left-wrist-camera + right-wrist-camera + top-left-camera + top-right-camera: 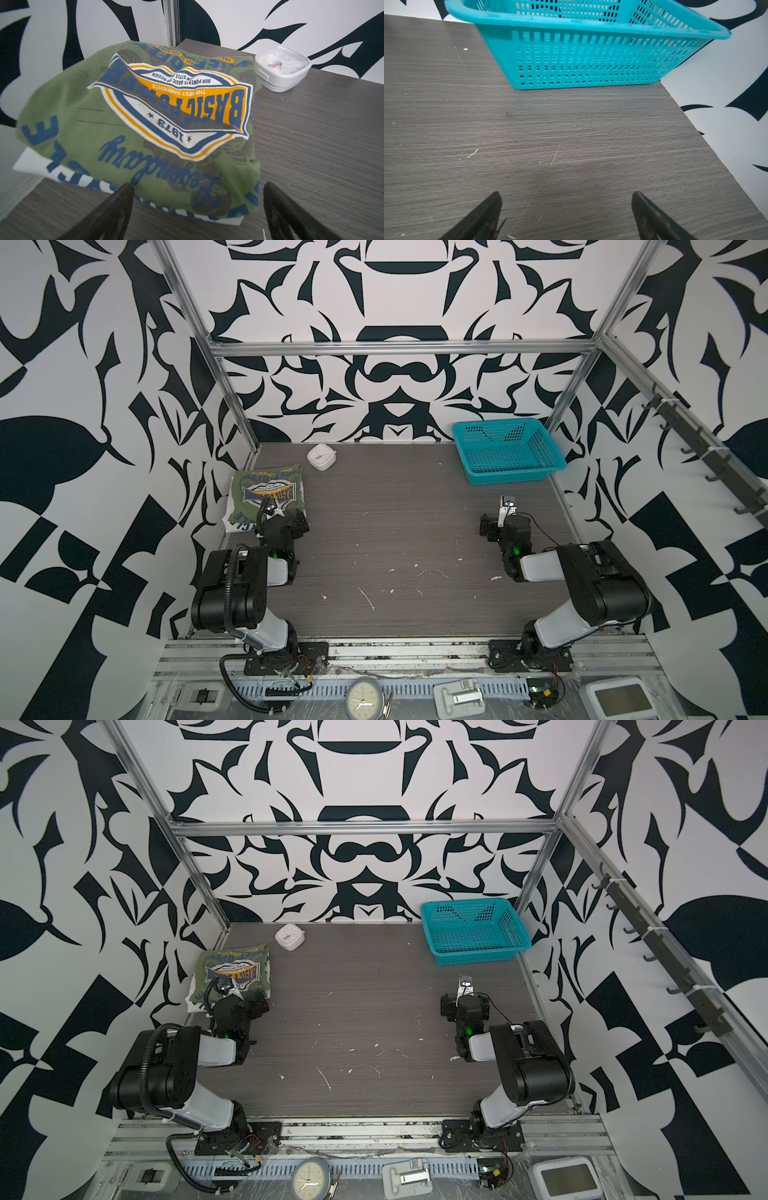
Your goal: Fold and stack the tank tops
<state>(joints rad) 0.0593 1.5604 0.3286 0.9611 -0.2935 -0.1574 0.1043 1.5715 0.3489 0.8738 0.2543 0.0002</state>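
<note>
The olive green tank top point(270, 489) lies folded, emblem up, on the folded white tank top point(230, 519) at the ten o'clock corner of the table point(395, 531), the pair apparently parked clear of the working middle. The left gripper point(197, 187) hovers at their near edge, jaws spread wide and empty. The right gripper point(566, 193), equally wide and holding nothing, idles at three o'clock facing the teal basket point(591, 22) at one o'clock. A small white clock point(282, 68) sits at eleven o'clock, just beside the shirts.
</note>
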